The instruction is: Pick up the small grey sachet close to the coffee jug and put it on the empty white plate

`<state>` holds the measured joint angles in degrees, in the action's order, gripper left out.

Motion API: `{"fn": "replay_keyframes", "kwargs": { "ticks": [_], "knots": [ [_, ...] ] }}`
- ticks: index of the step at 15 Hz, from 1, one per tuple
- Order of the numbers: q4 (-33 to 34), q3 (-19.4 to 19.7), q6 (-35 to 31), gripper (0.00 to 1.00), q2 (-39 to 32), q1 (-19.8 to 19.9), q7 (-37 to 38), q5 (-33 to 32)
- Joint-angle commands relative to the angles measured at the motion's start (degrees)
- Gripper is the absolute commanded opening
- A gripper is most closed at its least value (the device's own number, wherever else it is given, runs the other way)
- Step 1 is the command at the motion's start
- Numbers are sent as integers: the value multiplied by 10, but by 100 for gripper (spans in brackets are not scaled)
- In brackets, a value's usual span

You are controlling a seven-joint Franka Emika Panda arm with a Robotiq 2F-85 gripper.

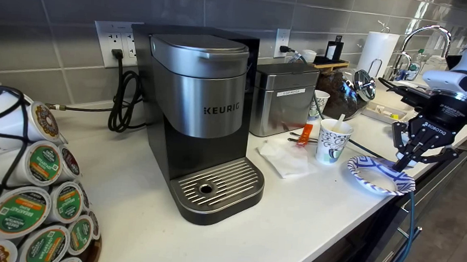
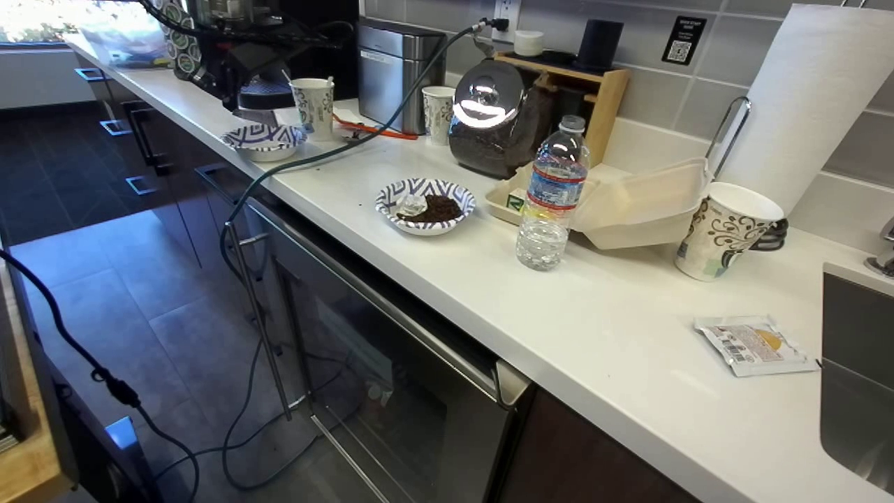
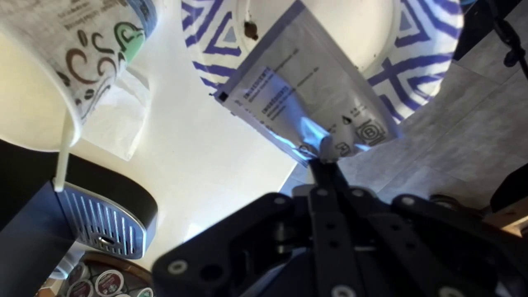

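Note:
My gripper (image 3: 324, 163) is shut on one edge of a small grey sachet (image 3: 305, 90) with printed text. In the wrist view the sachet overlaps the white plate with a blue-purple patterned rim (image 3: 429, 57). The plate also shows near the counter's front edge in both exterior views (image 1: 363, 181) (image 2: 265, 148). In an exterior view the fingertips (image 1: 397, 167) are at the plate's outer side, low over its rim. Whether the sachet touches the plate is unclear. A small brown speck lies in the plate. The round coffee jug with a chrome lid (image 1: 337, 91) (image 2: 489, 119) stands further back.
A paper cup with a stirrer (image 1: 333, 142) stands beside the plate. The coffee machine (image 1: 201, 124) is nearby. A patterned bowl with coffee grounds (image 2: 424, 202), a water bottle (image 2: 555, 195) and another sachet (image 2: 758, 344) are along the counter. A cable (image 2: 314, 161) crosses it.

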<state>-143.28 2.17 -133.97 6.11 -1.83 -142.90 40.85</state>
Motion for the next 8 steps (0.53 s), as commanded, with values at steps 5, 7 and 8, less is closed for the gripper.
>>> {"fn": "replay_keyframes", "kwargs": {
  "ticks": [5, 7, 8],
  "knots": [
    [43, -12, -38, 40, -51, 3, 43, -51],
    [36, -11, -42, 53, -31, 5, 39, -50],
    [28, -9, -53, 62, -17, 7, 36, -45]
  ]
}}
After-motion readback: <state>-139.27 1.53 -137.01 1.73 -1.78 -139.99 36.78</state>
